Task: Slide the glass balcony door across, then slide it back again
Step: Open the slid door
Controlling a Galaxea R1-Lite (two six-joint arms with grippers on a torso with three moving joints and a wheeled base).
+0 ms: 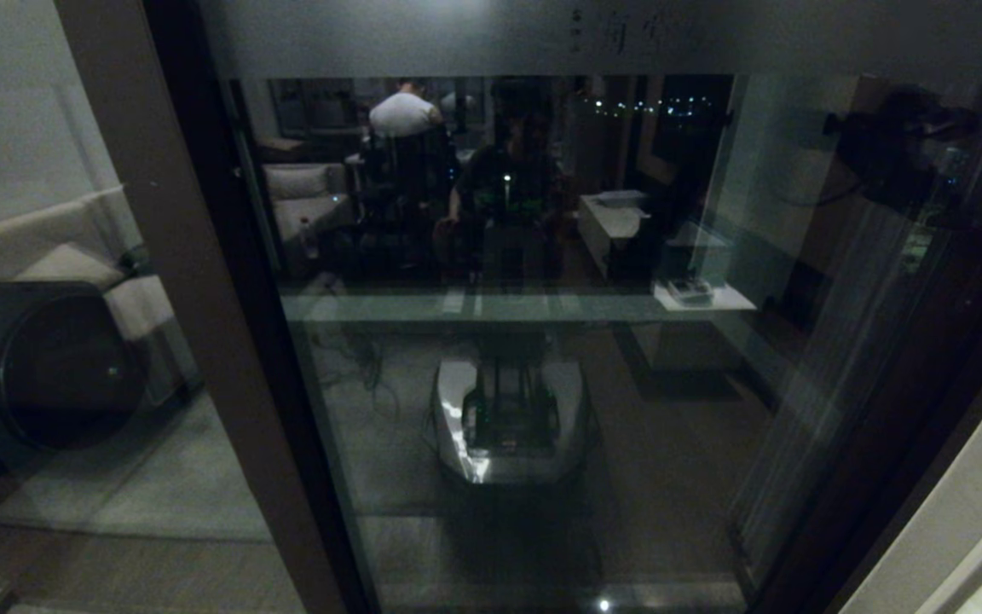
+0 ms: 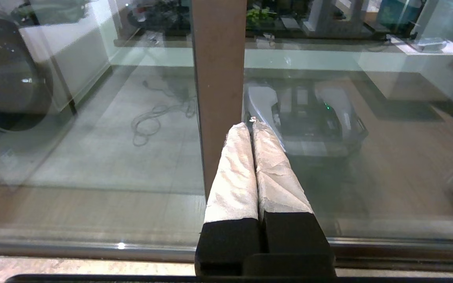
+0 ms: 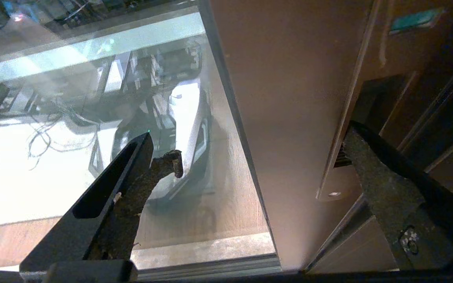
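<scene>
Glass and dark brown framing fill our view: the door stands before us, not yet engaged.

We face the tall glass balcony door [image 1: 525, 341] with its frosted top band, which spans most of the head view between a brown stile on our left and a darker frame on our right. In the right wrist view its brown stile [image 3: 289, 118] carries the narrow recessed black handle [image 3: 372, 98]. Our right gripper [image 3: 258, 145] stands with its fingers wide apart, one over the glass, the other beside the handle recess. We judge the tip should seat fully in the recess before we push sideways, level with the track. Our left gripper [image 2: 252, 127], cloth-wrapped fingers pressed together, rests parked near the other brown post [image 2: 218, 78].
</scene>
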